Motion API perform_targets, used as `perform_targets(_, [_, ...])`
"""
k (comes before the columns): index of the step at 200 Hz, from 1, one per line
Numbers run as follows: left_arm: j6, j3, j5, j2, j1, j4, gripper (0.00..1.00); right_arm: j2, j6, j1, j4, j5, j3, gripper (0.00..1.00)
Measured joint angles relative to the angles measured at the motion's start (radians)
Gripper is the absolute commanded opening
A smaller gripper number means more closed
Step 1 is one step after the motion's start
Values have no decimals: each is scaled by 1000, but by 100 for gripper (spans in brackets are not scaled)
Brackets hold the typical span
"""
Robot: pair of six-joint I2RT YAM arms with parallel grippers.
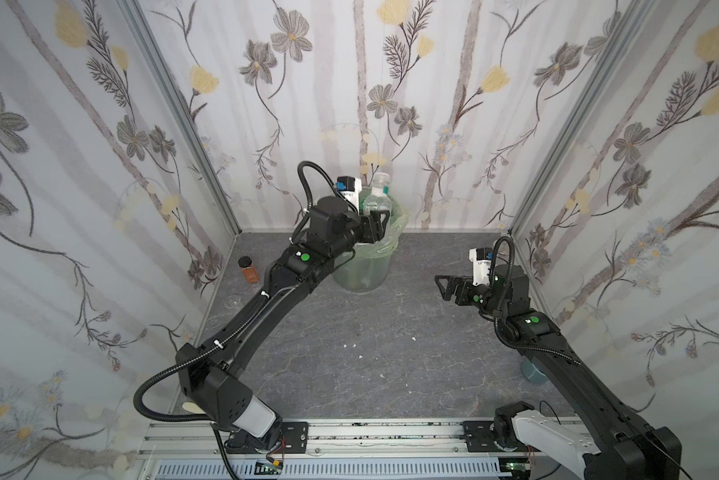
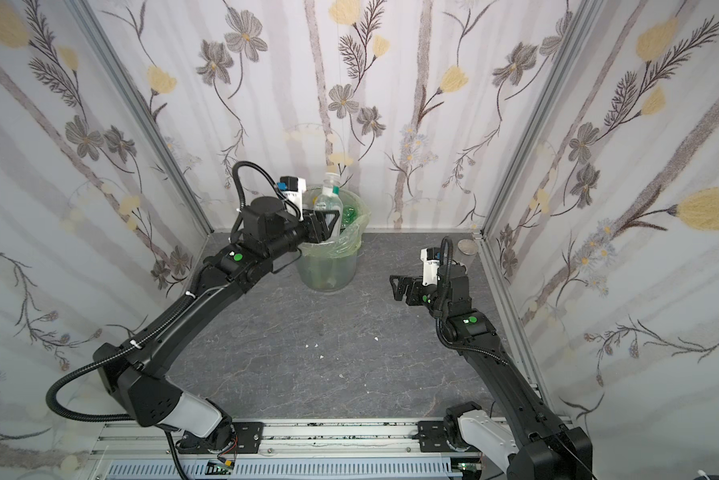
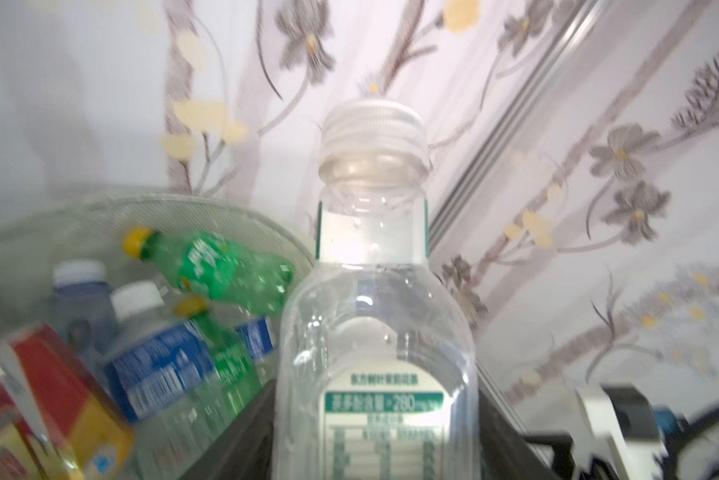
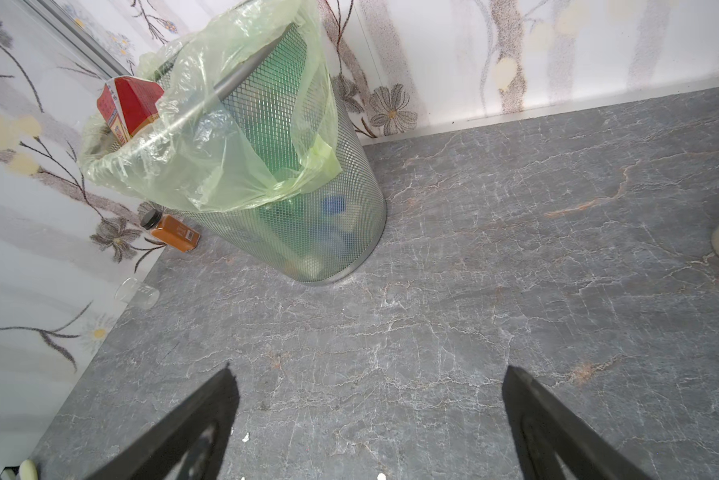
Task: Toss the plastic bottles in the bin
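- The bin (image 1: pixel 362 272), mesh-walled and lined with a thin green bag, stands at the back of the grey marbled tabletop (image 1: pixel 370 357), near the flowered back wall. Flowered panels close in both sides.
- The left arm (image 1: pixel 262 320) stretches from the front rail up to the bin's rim, its wrist level across the opening.
- The right arm (image 1: pixel 557 357) is bent at the right side, well apart from the bin, its wrist aimed left over bare tabletop.
- The right fingers (image 4: pixel 191 424) stand wide apart with nothing between them.
- A clear bottle (image 3: pixel 376 332) with a white cap stands upright over the bin's mouth between the left fingers (image 3: pixel 245 436). They flank it closely, but I cannot tell whether they press it.
- Plastic bottles (image 3: pixel 224 357) lie inside the bin, among them a green bottle (image 3: pixel 220 266) with a yellow cap and a blue-labelled bottle (image 3: pixel 158 365), beside a red-and-yellow carton (image 3: pixel 58 374).
- A brown jar (image 1: pixel 249 270) with a black cap stands left of the bin.
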Motion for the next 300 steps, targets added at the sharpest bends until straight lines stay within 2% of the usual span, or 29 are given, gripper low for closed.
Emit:
perform_targets(24, [-8, 130, 35, 86, 43, -39, 100, -24, 6, 0, -1, -13, -12, 100])
perform_targets(57, [0, 70, 87, 33, 40, -53, 100, -61, 10, -2, 1, -9, -51, 100])
perform_targets(101, [40, -162, 24, -179, 47, -76, 100, -37, 10, -7, 3, -1, -49, 100])
perform_targets(144, [99, -492, -146, -451, 106, -67, 100, -22, -6, -45, 5, 24, -27, 100])
perform_targets(178, [122, -776, -298, -586, 186, -40, 100, -1, -35, -102, 9, 71, -11, 100])
perform_targets(213, [130, -1110, -422, -661, 266, 153, 100, 16, -94, -167, 90, 193, -38, 100])
perform_targets(245, [165, -1381, -476, -644, 299, 495, 100, 61, -159, -209, 291, 318, -188, 100])
perform_targets(277, [239, -1445, -478, -520, 338, 752, 100, 120, -215, -241, 618, 361, -407, 100])
perform_targets(300, [282, -1485, -456, -414, 374, 940, 100, 195, -239, -253, 826, 372, -484, 100])
